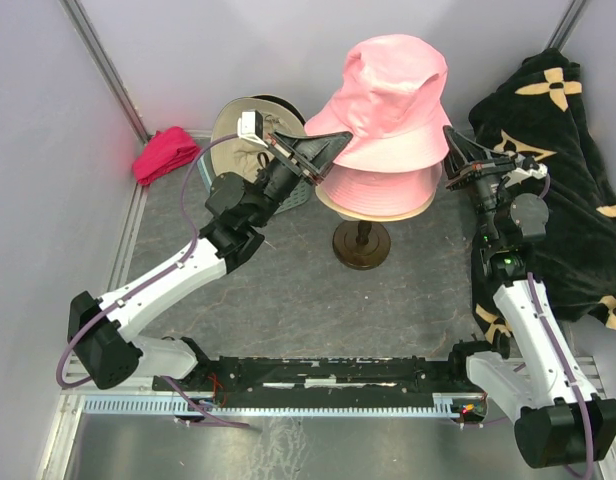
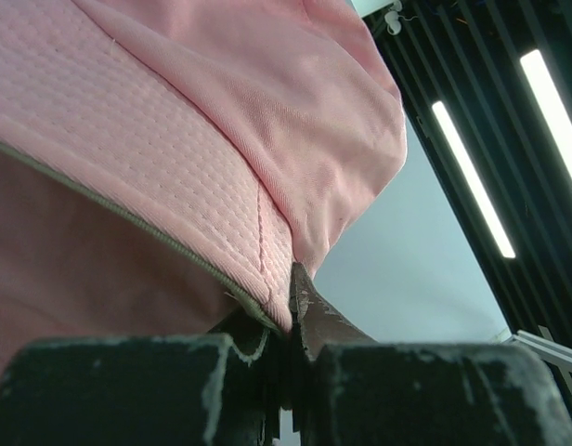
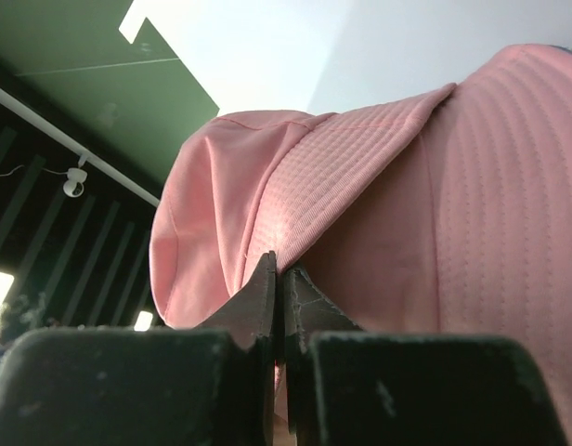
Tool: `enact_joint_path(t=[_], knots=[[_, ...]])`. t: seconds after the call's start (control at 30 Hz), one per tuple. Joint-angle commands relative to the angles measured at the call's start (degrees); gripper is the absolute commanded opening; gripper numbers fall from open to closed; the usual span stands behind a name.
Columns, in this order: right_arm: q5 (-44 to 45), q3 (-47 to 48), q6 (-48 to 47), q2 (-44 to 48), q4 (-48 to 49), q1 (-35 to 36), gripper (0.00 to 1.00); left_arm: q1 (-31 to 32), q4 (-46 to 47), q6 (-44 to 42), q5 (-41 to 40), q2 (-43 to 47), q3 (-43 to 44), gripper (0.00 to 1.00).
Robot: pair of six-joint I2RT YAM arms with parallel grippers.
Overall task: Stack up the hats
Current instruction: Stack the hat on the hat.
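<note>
The upper pink fabric bucket hat (image 1: 393,95) hangs stretched between the two sets of jaws. From where I stand, the step in hand looks like seating it over the second pink bucket hat (image 1: 378,192), which sits just below the jaws on the dark round-footed stand (image 1: 361,245). I cannot tell whether the two hats touch yet. To do it well, I'd say both sides should come down together and level, so the crown slides over the one underneath without dragging it sideways or tipping the stand. Letting go only once brim lies on brim seems wise, since soft cloth is likely to sag on whichever side is freed first. The left jaws are clenched on the stitched brim at one edge and the right jaws on the brim opposite; each wrist view shows the fabric pinched thin at the tips. The left arm (image 1: 188,270) stretches long and diagonally over the grey surface (image 1: 288,300), wrist raised. The right arm (image 1: 518,290) rises steeply, wrist turned inward. A cream bucket hat (image 1: 233,125) lies behind the left jaws, not yet stacked.
</note>
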State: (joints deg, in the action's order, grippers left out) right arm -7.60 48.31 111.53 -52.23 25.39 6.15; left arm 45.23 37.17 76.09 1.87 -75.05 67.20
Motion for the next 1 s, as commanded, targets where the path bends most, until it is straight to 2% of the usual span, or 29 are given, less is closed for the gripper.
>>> enact_joint_path(t=[0.0,0.57,0.97], knots=[[-1.06,-2.63,-1.76,1.89,4.55,-0.81,0.02,0.11,4.07,0.69,1.12,1.94,-1.92,0.03],[-4.55,-6.79,-8.29,2.62,6.79,-2.78,0.02,0.09,14.81,6.30,7.64,0.39,-8.22,0.03],[-5.10,-9.25,-12.34,2.70,4.09,-4.07,0.02,-0.28,17.84,6.90,5.90,0.79,-15.93,0.03]])
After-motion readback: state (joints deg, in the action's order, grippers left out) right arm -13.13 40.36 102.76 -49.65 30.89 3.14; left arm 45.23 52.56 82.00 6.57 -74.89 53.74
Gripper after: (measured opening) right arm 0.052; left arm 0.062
